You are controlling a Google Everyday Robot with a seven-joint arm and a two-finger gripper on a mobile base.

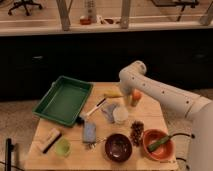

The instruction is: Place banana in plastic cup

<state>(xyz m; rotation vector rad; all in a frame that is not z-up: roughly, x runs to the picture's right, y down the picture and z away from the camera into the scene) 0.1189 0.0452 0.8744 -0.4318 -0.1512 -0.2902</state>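
From where I stand, the banana (pixel 112 93) lies flat near the far edge of the table (pixel 150 114). The gripper (pixel 128 98) hangs just to its right, beside what looks like an orange object (pixel 136 95), and I cannot tell whether the claw is released or clenched. The plastic cup (pixel 62 147) sits well apart, at the near left corner. The risk lies in the trip between them: the brush and the blue sponge lie close to the likely path, so a low carry could knock them. The plastic cup also looks small and light, so a banana dropped off-centre may tip it.
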